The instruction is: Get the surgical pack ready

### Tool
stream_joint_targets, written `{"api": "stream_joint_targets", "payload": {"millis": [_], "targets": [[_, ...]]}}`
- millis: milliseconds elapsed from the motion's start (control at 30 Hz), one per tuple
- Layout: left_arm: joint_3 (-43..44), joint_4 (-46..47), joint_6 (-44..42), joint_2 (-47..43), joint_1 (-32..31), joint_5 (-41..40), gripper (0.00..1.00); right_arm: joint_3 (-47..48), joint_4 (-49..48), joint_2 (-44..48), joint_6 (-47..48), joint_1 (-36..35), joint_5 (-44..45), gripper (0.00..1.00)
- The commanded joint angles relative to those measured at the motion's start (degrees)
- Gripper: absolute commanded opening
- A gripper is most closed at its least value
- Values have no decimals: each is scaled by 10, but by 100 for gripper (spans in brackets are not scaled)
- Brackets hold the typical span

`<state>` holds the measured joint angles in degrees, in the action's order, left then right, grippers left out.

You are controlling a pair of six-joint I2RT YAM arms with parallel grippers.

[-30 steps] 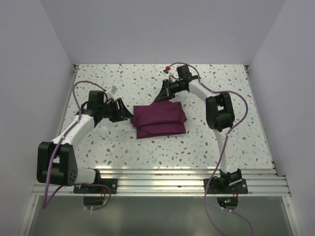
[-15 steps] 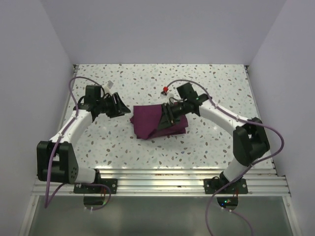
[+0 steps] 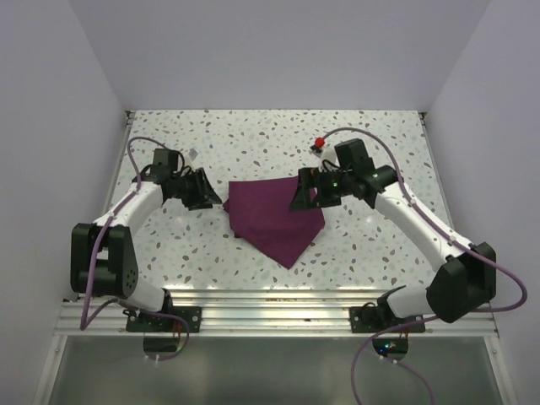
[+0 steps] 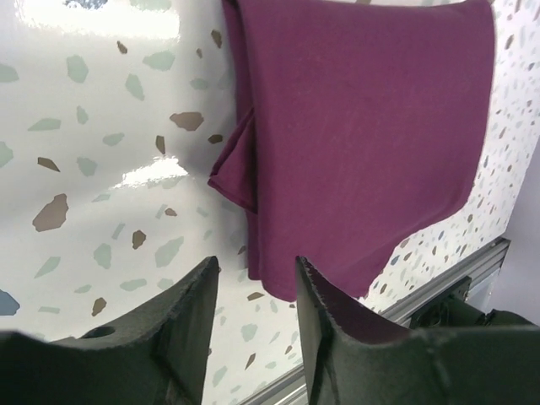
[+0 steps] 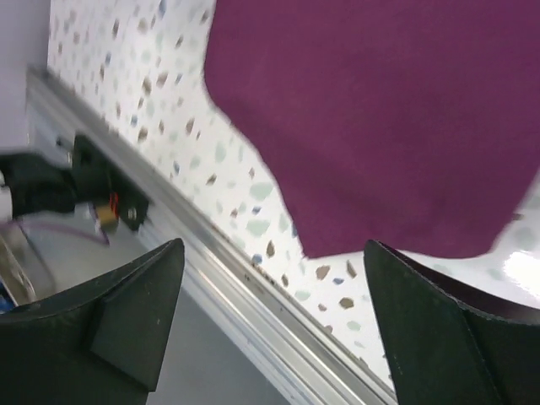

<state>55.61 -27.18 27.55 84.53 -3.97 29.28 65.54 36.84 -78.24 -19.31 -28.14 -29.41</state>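
The surgical pack is a deep purple cloth lying mid-table, partly unfolded, with one corner pointing at the near edge. My left gripper sits low at the cloth's left edge, open, with nothing between its fingers. In the left wrist view the cloth lies just beyond the left gripper, a folded edge nearest it. My right gripper hovers over the cloth's right side, open wide and empty. In the right wrist view the cloth spreads beyond the right gripper.
An aluminium rail runs along the table's near edge and shows as the rail in the right wrist view. White walls close in the speckled table at the left, right and back. A small red part rides on the right wrist.
My right gripper carried a cloth layer toward the front, opened and let it go, then drew back to the right. The cloth now lies spread to a point. The left jaws narrowed slightly.
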Motion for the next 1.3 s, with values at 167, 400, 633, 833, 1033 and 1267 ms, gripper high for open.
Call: {"api": "stream_joint_targets", "payload": {"millis": [167,400,633,833,1033,1267], "targets": [[46,-22,-39,66,6,21,45,43,46,-101,0,141,45,58],[51,-8,-47,118,1,73,52,48,31,-183,8,156,28,63],[14,38,-29,143,-24,98,44,3,-30,-221,-21,156,-39,34],[3,48,-23,154,-27,107,26,-51,-75,-226,-44,157,-92,18],[-2,16,-42,150,-27,63,5,-84,-92,-228,-51,156,-101,15],[-40,21,-40,148,-27,34,0,-35,-35,-234,-17,157,-65,28]]}}
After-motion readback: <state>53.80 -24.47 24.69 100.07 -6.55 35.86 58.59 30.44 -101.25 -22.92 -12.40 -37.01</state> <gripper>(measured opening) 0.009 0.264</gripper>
